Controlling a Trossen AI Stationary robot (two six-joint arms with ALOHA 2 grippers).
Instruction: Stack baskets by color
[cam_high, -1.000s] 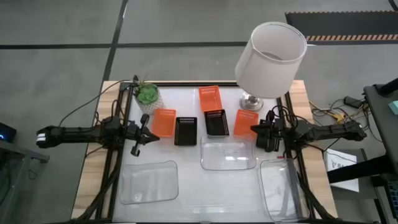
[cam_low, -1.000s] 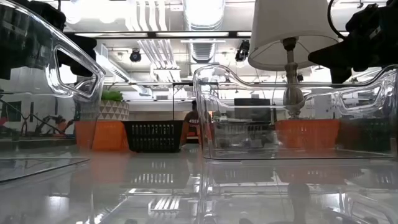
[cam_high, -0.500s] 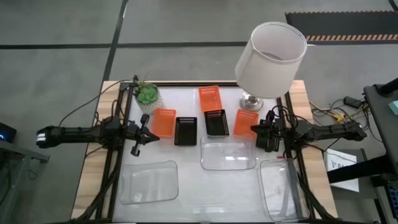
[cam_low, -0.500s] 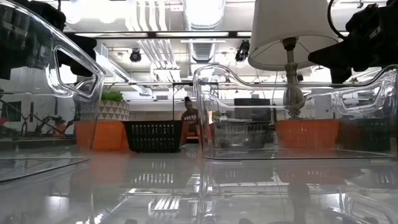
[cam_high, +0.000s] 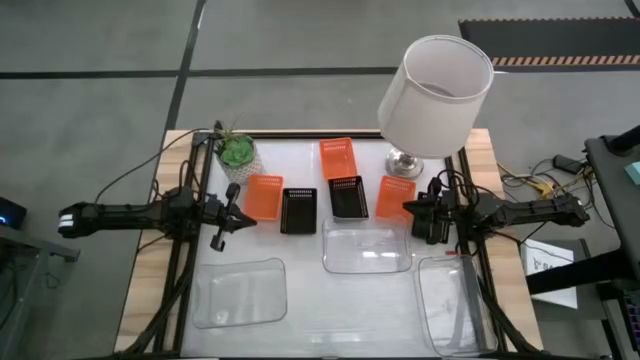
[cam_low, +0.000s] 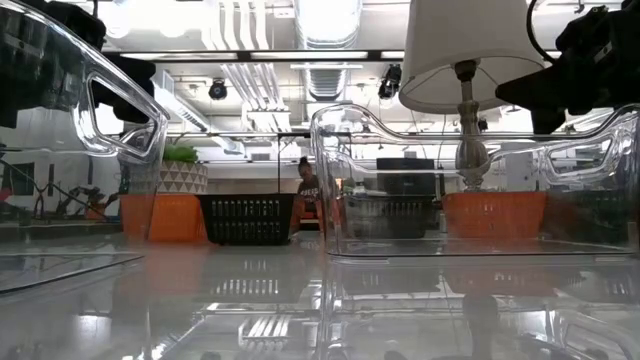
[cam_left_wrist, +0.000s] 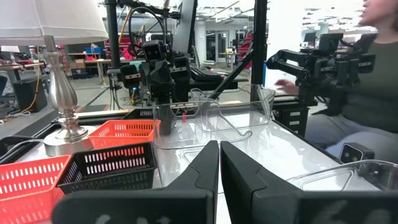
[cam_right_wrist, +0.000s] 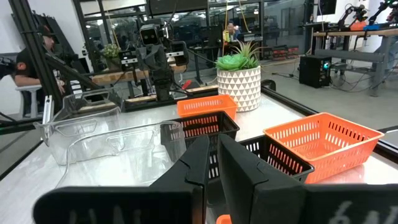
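Three orange baskets and three black baskets stand apart, bottoms on the white table's far half. Three clear trays rest on the near half. My left gripper hovers level at the left, beside the left orange basket, fingers shut and holding nothing. My right gripper hovers level at the right, beside the right orange basket, fingers shut and holding nothing.
A white-shaded lamp stands at the far right on its metal base. A green potted plant sits at the far left. Black frame posts run along both table sides. A person's sleeve shows beyond the table's near edge.
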